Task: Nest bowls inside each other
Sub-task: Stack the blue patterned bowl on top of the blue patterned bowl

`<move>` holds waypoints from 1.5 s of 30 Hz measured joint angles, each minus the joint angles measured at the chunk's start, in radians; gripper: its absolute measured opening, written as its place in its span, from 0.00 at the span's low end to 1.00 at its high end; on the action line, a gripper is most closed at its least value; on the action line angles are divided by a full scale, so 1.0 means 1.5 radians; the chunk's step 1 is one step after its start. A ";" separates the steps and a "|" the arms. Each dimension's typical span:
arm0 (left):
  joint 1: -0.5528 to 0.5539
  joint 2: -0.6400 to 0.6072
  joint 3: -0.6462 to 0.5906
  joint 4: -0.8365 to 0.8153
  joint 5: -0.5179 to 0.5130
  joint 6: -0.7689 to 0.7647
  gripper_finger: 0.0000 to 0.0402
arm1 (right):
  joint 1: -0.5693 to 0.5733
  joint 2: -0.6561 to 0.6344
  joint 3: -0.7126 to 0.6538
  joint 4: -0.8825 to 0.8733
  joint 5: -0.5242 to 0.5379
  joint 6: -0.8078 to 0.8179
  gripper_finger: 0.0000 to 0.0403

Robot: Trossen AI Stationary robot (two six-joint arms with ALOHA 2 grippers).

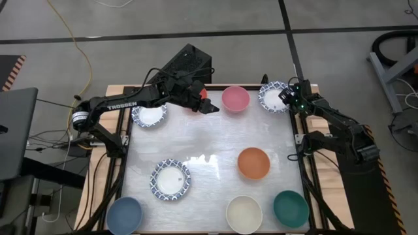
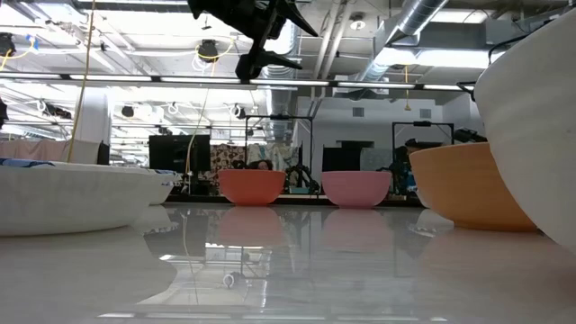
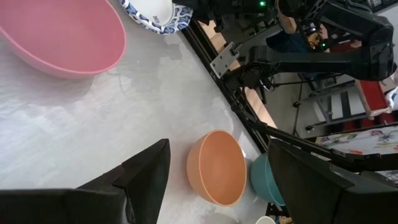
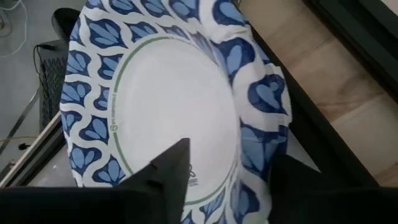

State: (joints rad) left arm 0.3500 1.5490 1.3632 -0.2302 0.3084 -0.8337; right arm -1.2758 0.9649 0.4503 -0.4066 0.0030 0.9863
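Several bowls stand apart on the white table. A blue-patterned bowl (image 1: pixel 272 96) (image 4: pixel 174 106) sits at the far right corner. My right gripper (image 1: pixel 289 99) (image 4: pixel 230 162) is open, one finger inside this bowl and one outside its rim. My left gripper (image 1: pixel 209 108) (image 3: pixel 217 171) hangs open and empty high over the far middle, above a mostly hidden red bowl (image 1: pixel 203 93) (image 2: pixel 251 186) and beside a pink bowl (image 1: pixel 235 98). Two other blue-patterned bowls (image 1: pixel 149 116) (image 1: pixel 171 179), an orange (image 1: pixel 253 162), a blue (image 1: pixel 124 215), a cream (image 1: pixel 243 213) and a teal bowl (image 1: pixel 290 208) rest on their bases. My right gripper straddles the blue-patterned bowl's rim (image 4: pixel 258 168) on the side toward the table's right edge, slanting down from that side. One finger (image 4: pixel 171 171) is over the inside, the other (image 4: pixel 298 186) outside. Whether either finger touches the rim I cannot tell. The bowl rests on the table.
A black box (image 1: pixel 186 62) stands beyond the far edge. Black frame rails (image 1: pixel 302 163) run along the table's sides. Bare table lies in the middle between the pink, orange and near blue-patterned bowls.
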 joint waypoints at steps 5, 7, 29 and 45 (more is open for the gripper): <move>0.000 0.000 0.000 0.000 0.000 0.000 0.65 | 0.000 -0.023 0.000 0.000 -0.001 0.001 0.60; 0.000 0.000 0.000 0.000 0.000 0.000 0.65 | 0.000 -0.038 0.000 0.000 -0.001 0.001 0.62; 0.000 0.000 0.000 0.000 0.014 0.010 0.65 | 0.000 -0.092 0.001 -0.046 -0.001 0.000 0.62; 0.000 0.000 0.000 0.000 0.015 0.015 0.65 | 0.007 -0.196 0.001 -0.142 0.043 0.008 0.62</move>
State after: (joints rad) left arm 0.3500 1.5494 1.3632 -0.2302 0.3312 -0.8110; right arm -1.2649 0.6713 0.4515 -0.6203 0.0678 0.9976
